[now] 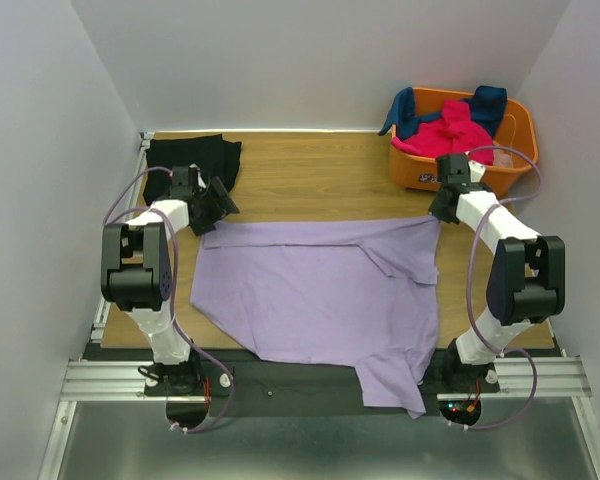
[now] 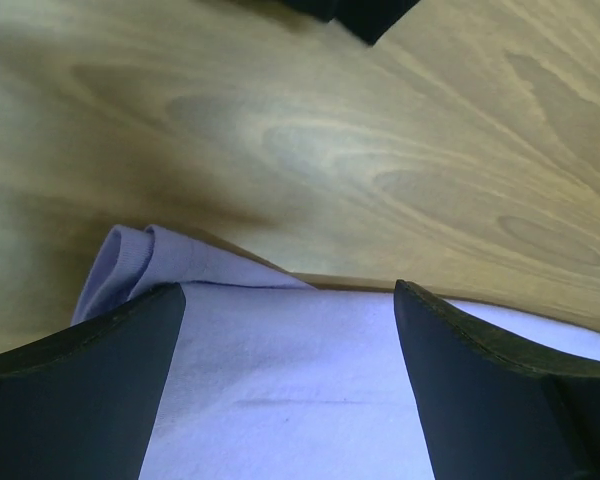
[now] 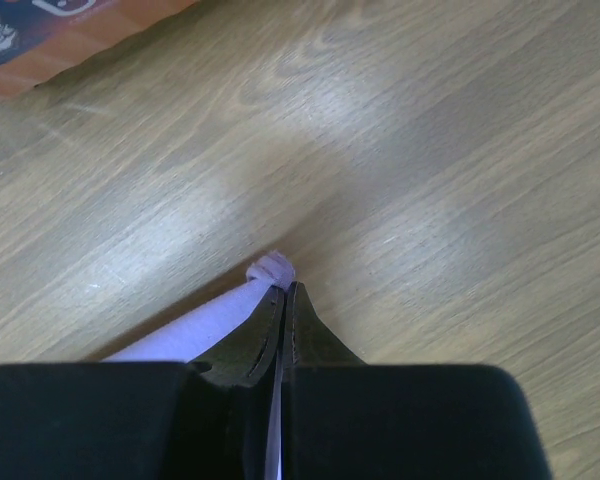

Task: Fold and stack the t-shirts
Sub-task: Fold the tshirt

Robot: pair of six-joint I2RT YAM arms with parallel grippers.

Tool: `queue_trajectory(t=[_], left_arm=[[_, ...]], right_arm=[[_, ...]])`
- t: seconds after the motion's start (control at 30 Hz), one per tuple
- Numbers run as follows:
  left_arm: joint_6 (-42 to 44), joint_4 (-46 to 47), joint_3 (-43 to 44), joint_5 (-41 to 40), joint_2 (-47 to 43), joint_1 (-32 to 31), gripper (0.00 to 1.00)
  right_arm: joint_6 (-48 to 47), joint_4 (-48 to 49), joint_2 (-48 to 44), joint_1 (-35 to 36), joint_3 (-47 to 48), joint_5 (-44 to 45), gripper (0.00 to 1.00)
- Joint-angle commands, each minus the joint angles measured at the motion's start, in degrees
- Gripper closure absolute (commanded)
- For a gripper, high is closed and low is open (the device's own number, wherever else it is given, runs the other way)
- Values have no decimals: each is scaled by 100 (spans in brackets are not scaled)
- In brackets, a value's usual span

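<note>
A large lavender t-shirt [image 1: 315, 295] lies spread over the wooden table, its lower hem hanging past the near edge. My left gripper [image 1: 216, 208] stands open over the shirt's far left corner [image 2: 280, 370], its fingers [image 2: 100, 390] straddling the cloth. My right gripper [image 1: 442, 205] is shut on the shirt's far right corner; a small bunch of lavender cloth [image 3: 272, 268] pokes out past the closed tips. A black t-shirt [image 1: 192, 158] lies at the far left. Hot-pink [image 1: 452, 128] and dark blue [image 1: 488, 103] shirts sit in the basket.
An orange plastic basket [image 1: 515, 135] stands at the far right corner of the table, close behind my right gripper. White walls close in the table on the left, back and right. Bare wood [image 1: 320, 175] runs between the black shirt and the basket.
</note>
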Motion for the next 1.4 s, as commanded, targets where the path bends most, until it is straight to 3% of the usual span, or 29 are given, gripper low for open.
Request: queue_trajectory(t=[0.0, 0.33, 0.37, 0.4, 0.47, 0.53, 0.7, 0.87, 1.37], left_arm=[[313, 166, 577, 58, 342, 12, 2], [718, -63, 1826, 95, 132, 12, 1], [787, -97, 1826, 42, -16, 12, 1], [814, -115, 1791, -20, -96, 12, 2], [823, -272, 1608, -248, -280, 3, 2], [849, -483, 1353, -441, -360, 12, 3], [999, -757, 518, -811, -641, 12, 8], [990, -696, -1, -785, -703, -190, 22], [806, -774, 68, -882, -264, -339, 30]], right_arm=[[21, 39, -113, -123, 406, 332, 100], [-32, -75, -192, -202, 670, 262, 97], [-41, -75, -236, -211, 661, 201, 90], [-58, -84, -254, -211, 635, 122, 66], [-32, -93, -359, -211, 582, -133, 31], [20, -102, -473, -211, 451, -326, 25], [64, -189, -1123, -193, 20, -687, 25], [169, -619, -1615, -193, -664, -1205, 27], [601, -972, -2117, -132, -1799, -1532, 28]])
